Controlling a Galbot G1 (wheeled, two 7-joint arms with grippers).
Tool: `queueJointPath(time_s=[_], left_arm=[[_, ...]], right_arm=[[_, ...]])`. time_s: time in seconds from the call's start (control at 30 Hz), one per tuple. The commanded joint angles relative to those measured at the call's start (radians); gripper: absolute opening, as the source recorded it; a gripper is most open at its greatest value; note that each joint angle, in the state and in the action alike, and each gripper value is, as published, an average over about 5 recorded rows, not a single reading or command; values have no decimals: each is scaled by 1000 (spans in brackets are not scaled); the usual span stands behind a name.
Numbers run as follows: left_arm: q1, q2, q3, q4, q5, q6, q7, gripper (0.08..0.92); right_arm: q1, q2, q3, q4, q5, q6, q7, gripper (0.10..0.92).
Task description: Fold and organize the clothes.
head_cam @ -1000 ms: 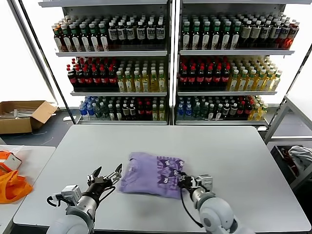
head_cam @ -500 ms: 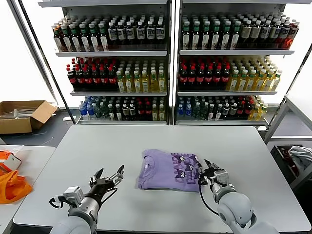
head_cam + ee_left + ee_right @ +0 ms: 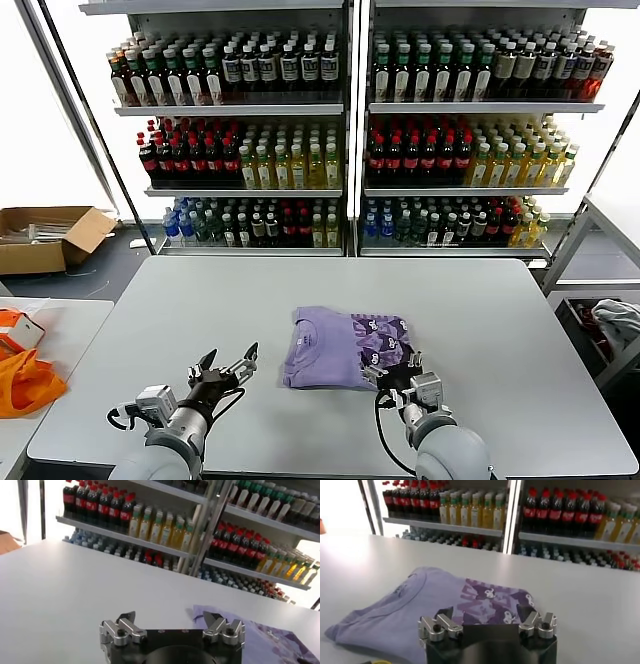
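One lavender T-shirt (image 3: 345,347) lies folded mid-table; right gripper (image 3: 398,378) at its near edge and left gripper (image 3: 224,371) beside it both stand apart, empty; we judge the fold finished, so next comes setting it aside.

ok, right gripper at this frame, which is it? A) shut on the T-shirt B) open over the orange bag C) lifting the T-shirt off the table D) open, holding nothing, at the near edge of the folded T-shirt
D: the right gripper has its fingers spread with nothing between them, at the near edge of the folded lavender T-shirt, which lies flat on the table.
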Motion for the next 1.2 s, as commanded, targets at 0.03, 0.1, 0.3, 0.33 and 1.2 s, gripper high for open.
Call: queueJointPath(time_s=[0.03,0.1,0.3,0.33,1.2], left_arm=[[4,-6,3,9,1,-3,5,823],[4,-9,6,11,2,-3,5,823],[3,-16,9,12,7,-3,9,822],[4,-17,9,12,7,-3,9,822],[71,-20,-26,-33,35,-13,15,823]], right_arm=[[-51,60,-14,18,126,-8,145,816],[-50,62,-9,15,117,-8,160,821],[-40,54,-12,-12,97,-9,182,823],[-38,52,-14,-18,95,-9,179,823],[330,210,-124,-347,9,27,32,823]])
